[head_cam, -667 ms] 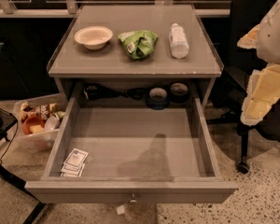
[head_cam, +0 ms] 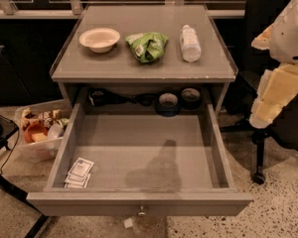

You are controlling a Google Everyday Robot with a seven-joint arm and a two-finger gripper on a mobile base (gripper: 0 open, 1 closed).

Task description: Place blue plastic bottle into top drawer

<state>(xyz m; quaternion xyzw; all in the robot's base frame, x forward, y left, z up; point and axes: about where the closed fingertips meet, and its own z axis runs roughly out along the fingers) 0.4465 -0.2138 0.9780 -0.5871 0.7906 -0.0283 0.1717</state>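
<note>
Finding one: the top drawer (head_cam: 139,143) stands pulled out toward 6 o'clock exactly as it did a moment ago. Its flat grey bottom is bare apart from a small stack of paper packets (head_cam: 79,173) in the corner at 7 o'clock, and tape rolls and black items along the back. The receptacle is therefore ready, and no opening step appears to remain.

Finding two: nothing on the grey tabletop (head_cam: 144,19) at 12 o'clock has moved.

Finding three: the gripper (head_cam: 268,105) hangs at 3 o'clock, off the right side of the furniture. It is level with the drawer's back edge and well apart from every item. Its position has barely shifted. It is released; it carries none of the tabletop items. In my judgement the task has not started in earnest, as the approach and pick-up are both outstanding.

Finding four: the green snack bag (head_cam: 147,45) sits mid-table, with the pale bowl (head_cam: 100,38) at its 9 o'clock.

Finding five: the blue plastic bottle (head_cam: 190,43) lies on its side at the bag's 3 o'clock, near the table's right edge, touching neither neighbour. Its long axis runs almost 12 to 6. The narrower end, apparently the white cap, points to 12 o'clock, away from the drawer.

Finding six: the drawer's knob (head_cam: 141,211) sits centred on the front panel.
</note>
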